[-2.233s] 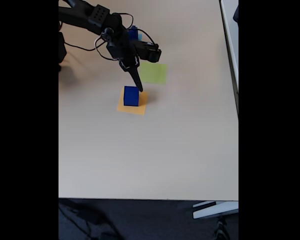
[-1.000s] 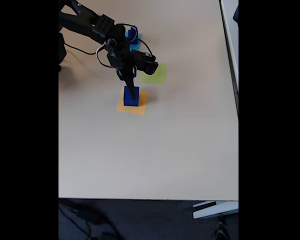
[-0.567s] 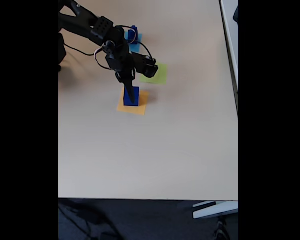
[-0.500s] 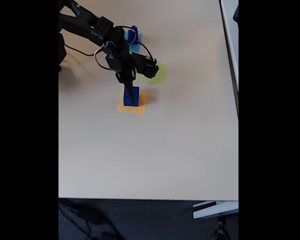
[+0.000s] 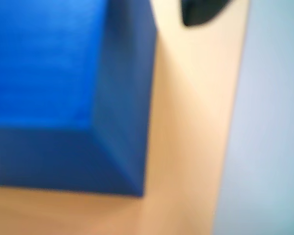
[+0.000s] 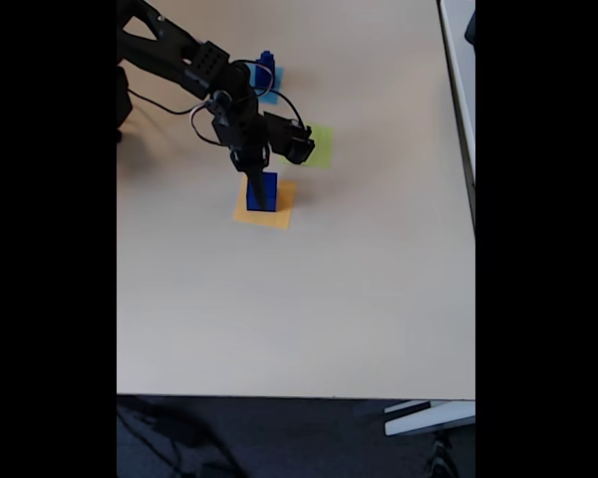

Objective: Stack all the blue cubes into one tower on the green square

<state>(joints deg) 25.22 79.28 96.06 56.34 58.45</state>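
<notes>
In the fixed view a dark-blue cube (image 6: 267,189) stands on an orange-yellow paper square (image 6: 279,213). My gripper (image 6: 259,195) points down at this cube, with one dark finger in front of its left half. The wrist view shows the cube (image 5: 63,88) very close and blurred. One black fingertip (image 5: 201,12) sits a little to its right, apart from its side, so the gripper looks open. The green square (image 6: 320,147) lies up and to the right, partly hidden by the gripper's motor. Another blue cube (image 6: 267,68) sits on a light-blue square (image 6: 271,90) at the back.
The arm (image 6: 169,55) reaches in from the top left, with cables looping near the far cube. The beige table (image 6: 309,299) has a front edge low in the fixed view and a right edge near a white panel (image 6: 460,60).
The gripper has swung left and come down, from beside the cube's right edge to over the cube on the orange-yellow square. The cubes have not moved.
</notes>
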